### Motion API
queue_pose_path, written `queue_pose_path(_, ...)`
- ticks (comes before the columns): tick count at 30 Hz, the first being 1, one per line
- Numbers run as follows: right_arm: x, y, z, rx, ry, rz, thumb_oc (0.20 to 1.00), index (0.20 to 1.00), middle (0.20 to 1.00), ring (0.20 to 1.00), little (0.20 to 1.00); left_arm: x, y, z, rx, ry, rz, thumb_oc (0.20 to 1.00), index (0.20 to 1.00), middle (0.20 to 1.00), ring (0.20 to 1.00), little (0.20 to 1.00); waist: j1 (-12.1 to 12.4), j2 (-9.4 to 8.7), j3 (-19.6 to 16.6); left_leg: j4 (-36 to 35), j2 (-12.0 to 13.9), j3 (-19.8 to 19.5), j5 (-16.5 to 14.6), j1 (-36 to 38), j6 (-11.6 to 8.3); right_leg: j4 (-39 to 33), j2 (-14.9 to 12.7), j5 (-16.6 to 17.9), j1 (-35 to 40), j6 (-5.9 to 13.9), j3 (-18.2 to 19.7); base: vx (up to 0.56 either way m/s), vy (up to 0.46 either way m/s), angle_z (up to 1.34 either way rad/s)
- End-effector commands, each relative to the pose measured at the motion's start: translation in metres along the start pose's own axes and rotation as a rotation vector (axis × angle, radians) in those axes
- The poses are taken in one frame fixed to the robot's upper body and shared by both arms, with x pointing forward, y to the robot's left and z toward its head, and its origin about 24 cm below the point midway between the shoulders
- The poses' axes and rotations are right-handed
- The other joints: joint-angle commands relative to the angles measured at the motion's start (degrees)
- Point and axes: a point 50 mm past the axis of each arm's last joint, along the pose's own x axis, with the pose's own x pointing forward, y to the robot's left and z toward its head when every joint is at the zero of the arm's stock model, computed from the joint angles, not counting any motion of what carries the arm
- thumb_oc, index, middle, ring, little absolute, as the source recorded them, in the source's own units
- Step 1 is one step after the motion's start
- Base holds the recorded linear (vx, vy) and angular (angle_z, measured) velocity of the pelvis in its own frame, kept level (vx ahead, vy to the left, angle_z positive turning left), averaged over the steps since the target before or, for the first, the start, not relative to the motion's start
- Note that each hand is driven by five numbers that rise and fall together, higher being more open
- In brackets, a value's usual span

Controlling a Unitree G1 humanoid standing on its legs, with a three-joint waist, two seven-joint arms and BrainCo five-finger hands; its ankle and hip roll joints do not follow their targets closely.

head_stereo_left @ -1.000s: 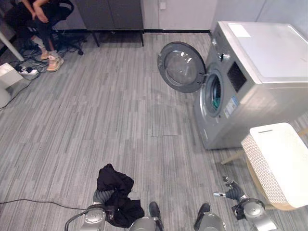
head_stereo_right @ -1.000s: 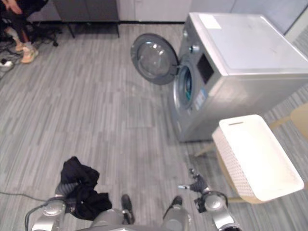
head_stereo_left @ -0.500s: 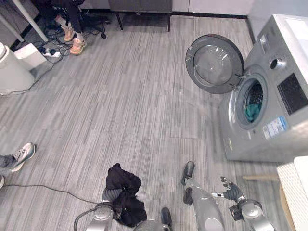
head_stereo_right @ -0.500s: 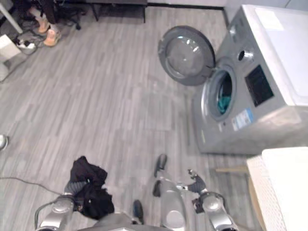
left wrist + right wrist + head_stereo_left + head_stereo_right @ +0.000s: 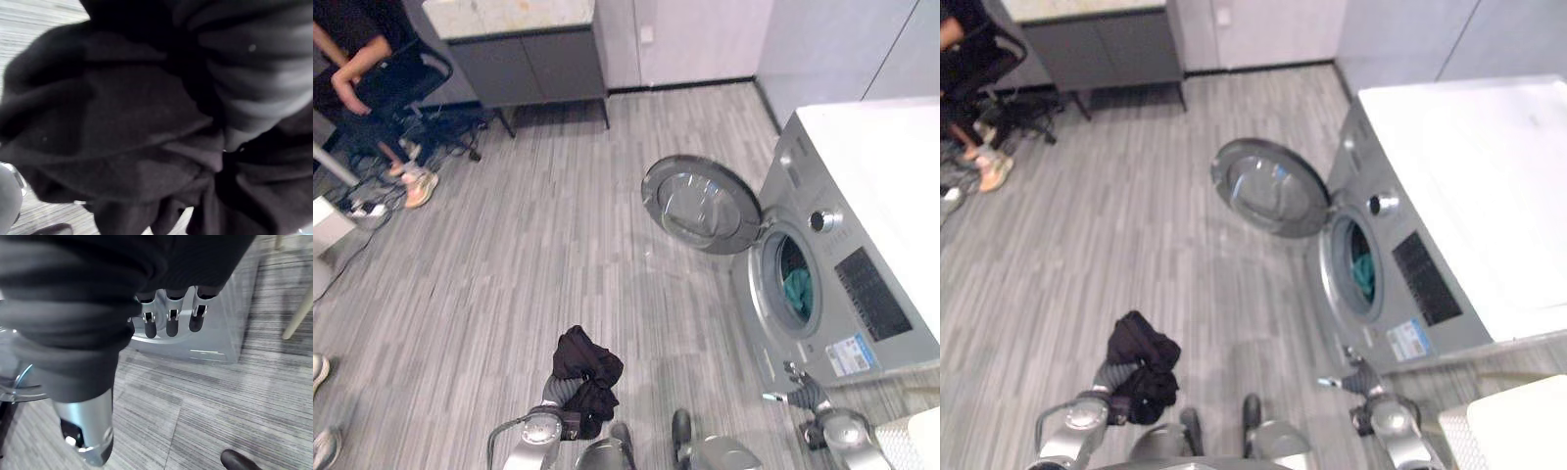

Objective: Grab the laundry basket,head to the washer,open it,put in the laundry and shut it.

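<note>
Black laundry (image 5: pixel 586 377) hung bunched over the left hand (image 5: pixel 564 394), low at the robot's left; the cloth hid that hand's fingers, so their grip could not be judged. Over the last second the head camera swung, bringing the washer (image 5: pixel 862 245) closer, its door (image 5: pixel 700 204) wide open and a teal item (image 5: pixel 797 292) already in the drum. Loading looked next. The right hand (image 5: pixel 168 316) hung near the washer's front, fingers relaxed, empty. A white basket's corner (image 5: pixel 1518 426) was cut off.
</note>
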Motion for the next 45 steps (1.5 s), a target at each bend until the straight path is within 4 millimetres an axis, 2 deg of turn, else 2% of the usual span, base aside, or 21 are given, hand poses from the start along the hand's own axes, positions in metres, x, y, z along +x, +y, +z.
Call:
queue_pose_path(1,0.0,-0.006,0.001,0.0,-0.013,-0.038,1.0,1.0,1.0,1.0,1.0,-0.003,0.015,0.009,0.05,-0.061,0.037,0.2,0.2,0.2,0.2,0.2,1.89,0.12,2.87,-6.33,-0.84,-6.67,7.93,-0.56,0.39,6.89,-3.02,-7.59,-1.34,9.14,4.15,0.35,0.101,-1.0)
queue_pose_path(4,0.004,-0.008,0.005,-0.011,-0.021,-0.044,1.0,1.0,1.0,1.0,1.0,-0.002,0.014,0.013,0.037,-0.081,0.041,0.2,0.2,0.2,0.2,0.2,3.24,0.46,2.5,-8.64,-1.13,-15.02,9.48,-1.27,-0.52,8.19,-1.4,-8.92,-0.32,9.34,10.46,0.29,0.102,-1.12)
queue_pose_path(5,0.004,-0.008,0.005,-0.011,-0.021,-0.044,1.0,1.0,1.0,1.0,1.0,-0.002,0.014,0.013,0.037,-0.081,0.041,0.2,0.2,0.2,0.2,0.2,3.24,0.47,2.48,-8.64,-1.12,-15.02,9.48,-1.29,-0.52,8.18,-1.39,-8.91,-0.35,9.34,10.47,0.48,0.309,-1.37)
queue_pose_path(6,0.006,-0.008,0.006,-0.019,-0.019,-0.041,1.0,1.0,1.0,1.0,1.0,-0.002,0.012,0.014,0.058,-0.086,0.014,0.2,0.2,0.2,0.2,0.2,3.01,0.47,1.16,-5.76,-1.11,-14.71,7.74,-0.06,-0.24,9.05,-2.14,-9.99,0.99,10.32,14.2,0.36,0.255,-1.33)
queue_pose_path(9,0.006,-0.006,0.008,-0.012,-0.028,-0.033,1.0,1.0,1.0,1.0,1.0,-0.002,0.013,0.015,0.072,-0.09,0.01,0.2,0.2,0.2,0.2,0.2,3.09,0.01,0.96,-4.37,-1.38,-13.35,6.56,0.22,0.42,9.37,-2.97,-10.09,1.1,10.84,15.94,0.26,0.252,-1.38)
queue_pose_path(12,0.01,0.005,0.021,-0.024,-0.07,0.011,1.0,1.0,1.0,1.0,1.0,-0.001,0.024,0.026,0.119,-0.126,0.028,0.2,0.2,0.2,0.2,0.2,2.87,-1.25,0.55,-2.98,-0.81,-5.79,3.03,2.56,3.1,14.74,-5.38,-8.01,-2.5,13.23,17.46,0.16,0.263,-1.41)
queue_pose_path(13,0.011,0.006,0.028,-0.018,-0.095,0.015,1.0,1.0,1.0,1.0,1.0,-0.001,0.028,0.03,0.122,-0.141,0.046,0.2,0.2,0.2,0.2,0.2,2.86,-1.41,0.71,-3.22,-0.67,-3.68,2.22,3.65,3.55,16.82,-6.25,-7.56,-3.91,13.69,15.74,0.16,0.248,-1.29)
queue_pose_path(14,0.012,0.009,0.037,-0.012,-0.129,0.027,1.0,1.0,1.0,1.0,1.0,-0.001,0.033,0.033,0.123,-0.151,0.07,0.2,0.2,0.2,0.2,0.2,3.09,-1.53,0.78,-4.29,-0.47,-0.16,1.19,6.05,3.91,18.64,-8.19,-5.94,-6.6,14.22,10.12,0.11,0.171,-1.33)
queue_pose_path(15,0.012,0.009,0.037,-0.012,-0.129,0.027,1.0,1.0,1.0,1.0,1.0,-0.001,0.033,0.033,0.123,-0.151,0.07,0.2,0.2,0.2,0.2,0.2,3.13,-1.46,0.67,-4.36,-0.38,-0.13,1.31,5.92,3.89,18.52,-8.1,-5.77,-6.73,14.2,10.15,0.12,0.131,-1.43)
queue_pose_path(18,0.012,0.008,0.046,-0.01,-0.163,0.026,1.0,1.0,1.0,1.0,1.0,0.002,0.035,0.035,0.117,-0.155,0.092,0.2,0.2,0.2,0.2,0.2,2.48,-1.73,0.41,-6.1,-1.01,3.39,0.04,9.17,4.16,15.12,-7.87,-4.16,-9.83,13.79,3.25,0.13,0.07,-1.17)
queue_pose_path(21,0.013,0.007,0.05,-0.001,-0.176,0.016,1.0,1.0,1.0,1.0,1.0,0.002,0.036,0.035,0.088,-0.151,0.111,0.2,0.2,0.2,0.2,0.2,2.44,-1.45,0.33,-8.99,-1.91,7.32,-1.7,13.95,4.37,10.03,-9.19,-1.34,-12.74,13.07,-10.04,0.23,0.026,-0.6)
queue_pose_path(23,0.013,0.01,0.048,0.007,-0.164,0.016,1.0,1.0,1.0,1.0,1.0,0.001,0.036,0.03,0.069,-0.136,0.124,0.2,0.2,0.2,0.2,0.2,3.38,-0.85,-0.05,-10.48,-1.76,9.19,-3.4,17.2,3.87,7.53,-10.31,-0.9,-13.18,14.17,-19.07,0.3,-0.051,-0.98)
queue_pose_path(24,0.013,0.01,0.046,0.004,-0.155,0.014,1.0,1.0,1.0,1.0,1.0,0.0,0.036,0.028,0.069,-0.127,0.123,0.2,0.2,0.2,0.2,0.2,3.21,-0.62,-0.15,-10.75,-1.68,9.76,-3.41,17.49,3.86,6.66,-10.63,-0.85,-13.43,14.21,-20.06,0.24,-0.09,-0.86)
queue_pose_path(26,0.01,0.011,0.033,0.014,-0.118,0.011,1.0,1.0,1.0,1.0,1.0,-0.002,0.03,0.019,0.084,-0.106,0.101,0.2,0.2,0.2,0.2,0.2,1.94,-0.87,-0.81,-9.58,-2.89,10.2,-5.81,19.18,4.33,5.34,-9.51,-0.79,-12.25,13.71,-15.66,0.29,-0.059,-0.51)
queue_pose_path(29,0.007,0.001,0.027,0.016,-0.105,-0.026,1.0,1.0,1.0,1.0,1.0,-0.002,0.022,0.014,0.084,-0.091,0.066,0.2,0.2,0.2,0.2,0.2,1.38,0.06,-1.27,-3.88,-2.34,10.75,-8.73,19.09,3.48,5.53,-10.12,-0.45,-10.9,12.94,-16.01,0.26,-0.106,-0.15)
queue_pose_path(32,0.007,-0.012,0.028,0.02,-0.116,-0.072,1.0,1.0,1.0,1.0,1.0,-0.002,0.014,0.014,0.069,-0.09,0.041,0.2,0.2,0.2,0.2,0.2,1.33,0.92,-0.7,8.53,0.96,10.07,-4.95,16.26,0.58,3.31,-8.38,-1.91,-7.02,11.16,-15.49,0.21,-0.126,-0.03)
queue_pose_path(34,0.008,-0.016,0.033,0.029,-0.13,-0.085,1.0,1.0,1.0,1.0,1.0,0.0,0.011,0.015,0.058,-0.094,0.038,0.2,0.2,0.2,0.2,0.2,2.43,0.63,0.23,11.84,0.44,6.48,-4.02,12.12,0.01,2.65,-7.6,-3.08,-5.38,10.25,-13.86,0.11,-0.061,-0.49)
queue_pose_path(37,0.009,-0.017,0.031,0.031,-0.119,-0.087,1.0,1.0,1.0,1.0,1.0,0.0,0.011,0.014,0.056,-0.087,0.043,0.2,0.2,0.2,0.2,0.2,3.3,-1.05,0.68,7.27,-1.25,3.51,-5.31,8.06,1.57,2.31,-8.64,-2.94,-4.55,10.46,-11.23,0.12,0.049,-0.48)
queue_pose_path(38,0.009,-0.017,0.029,0.029,-0.11,-0.089,1.0,1.0,1.0,1.0,1.0,0.0,0.012,0.014,0.056,-0.087,0.049,0.2,0.2,0.2,0.2,0.2,3.76,-1.07,0.97,5.07,-0.93,1.99,-3.93,6.85,1.22,2.23,-8.37,-3.09,-4.31,10.74,-9.96,0.17,0.091,-0.47)
queue_pose_path(40,0.01,-0.016,0.025,0.026,-0.095,-0.091,1.0,1.0,1.0,1.0,1.0,0.0,0.015,0.015,0.054,-0.093,0.062,0.2,0.2,0.2,0.2,0.2,4.61,-0.74,1.45,-0.72,0.2,-0.74,-0.07,6.11,0.48,2.56,-7.73,-3.38,-4.0,10.89,-8.02,0.13,0.091,-0.59)
queue_pose_path(45,0.013,-0.018,0.031,0.059,-0.104,-0.111,1.0,1.0,1.0,1.0,1.0,0.004,0.013,0.033,0.062,-0.157,0.057,0.2,0.2,0.2,0.2,0.2,3.96,0.6,3.62,-2.59,-0.05,-0.11,0.36,5.77,1.45,7.64,-8.42,-4.99,-6.99,10.99,-5.43,-0.01,0.162,-0.48)
